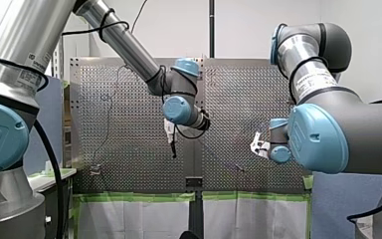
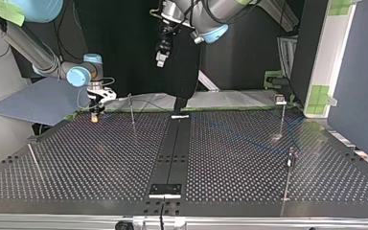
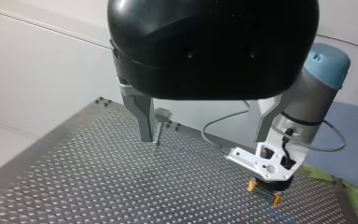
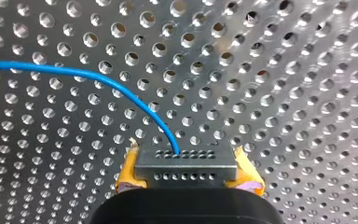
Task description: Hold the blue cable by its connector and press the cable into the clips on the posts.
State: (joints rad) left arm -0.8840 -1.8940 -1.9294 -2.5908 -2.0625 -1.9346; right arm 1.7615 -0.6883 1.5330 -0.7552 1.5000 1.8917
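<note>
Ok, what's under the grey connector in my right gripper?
Perforated metal table, with the thin blue cable curving away across it. The patch straight beneath the grey rectangular connector is hidden by it.

The thin blue cable (image 4: 74, 71) arcs away from its grey connector (image 4: 186, 165), a block with rows of small holes

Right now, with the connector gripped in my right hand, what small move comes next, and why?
Probably carry the connector toward the nearest post, right of my right hand in the top view: the blue cable trails loose over the table, in no clip that shows.
</note>
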